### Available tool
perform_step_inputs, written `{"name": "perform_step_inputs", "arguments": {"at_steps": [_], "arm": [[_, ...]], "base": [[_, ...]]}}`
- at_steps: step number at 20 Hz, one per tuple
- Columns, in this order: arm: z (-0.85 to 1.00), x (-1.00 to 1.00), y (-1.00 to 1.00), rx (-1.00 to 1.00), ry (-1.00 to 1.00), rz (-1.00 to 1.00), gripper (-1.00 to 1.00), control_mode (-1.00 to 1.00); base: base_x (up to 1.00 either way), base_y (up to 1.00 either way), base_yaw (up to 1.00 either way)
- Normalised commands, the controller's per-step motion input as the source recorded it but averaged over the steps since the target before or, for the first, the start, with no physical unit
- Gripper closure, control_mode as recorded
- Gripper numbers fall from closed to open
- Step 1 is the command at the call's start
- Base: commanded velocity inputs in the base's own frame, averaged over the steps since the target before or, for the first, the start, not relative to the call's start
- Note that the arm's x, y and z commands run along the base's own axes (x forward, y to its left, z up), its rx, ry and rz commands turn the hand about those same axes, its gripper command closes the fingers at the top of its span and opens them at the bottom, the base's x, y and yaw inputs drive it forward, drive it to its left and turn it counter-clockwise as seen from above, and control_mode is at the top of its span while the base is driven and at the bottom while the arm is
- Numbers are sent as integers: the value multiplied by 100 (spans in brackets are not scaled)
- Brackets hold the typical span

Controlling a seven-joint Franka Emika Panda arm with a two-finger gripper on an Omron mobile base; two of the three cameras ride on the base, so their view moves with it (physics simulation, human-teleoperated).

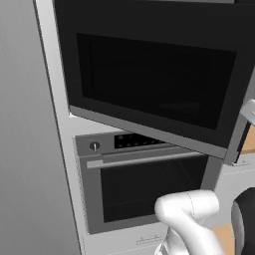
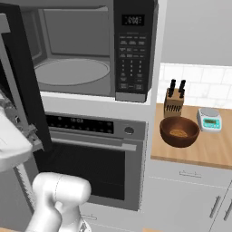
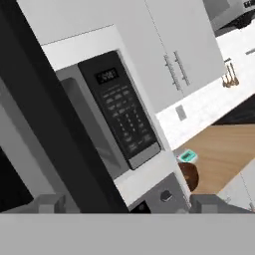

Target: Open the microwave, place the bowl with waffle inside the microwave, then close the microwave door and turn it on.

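The microwave [image 2: 77,54] stands open, its grey cavity and round turntable showing beside the black keypad panel [image 2: 132,50]. Its door [image 1: 149,79] is swung wide out, a black panel with a dark window; in the right base view I see it edge-on [image 2: 22,90]. My gripper [image 3: 132,204] is open at the door's outer edge, which runs between the two fingertips [image 3: 50,204] without either touching it. The hand sits at the left of the right base view [image 2: 20,122]. The brown bowl with waffle [image 2: 179,131] rests on the wooden counter [image 2: 204,152] to the right, far from the gripper.
A grey oven [image 2: 95,154] with a horizontal handle sits under the microwave. On the counter stand a knife block [image 2: 173,102] and a small scale [image 2: 209,118] behind the bowl. White cabinets [image 3: 184,50] hang above. The open door juts into the space before the oven.
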Motion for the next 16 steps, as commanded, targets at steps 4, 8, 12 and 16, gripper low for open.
{"name": "perform_step_inputs", "arguments": {"at_steps": [4, 8, 12, 16], "arm": [[0, 0, -68, 24, 1, 57, -100, -100], [-1, 0, -4, 15, 1, 88, -100, -100], [-10, 35, -6, 23, 2, 81, -100, -100], [-10, 89, -49, 30, 6, 49, -100, -100]], "base": [[0, 0, 0], [0, 0, 0], [0, 0, 0], [0, 0, 0]]}}
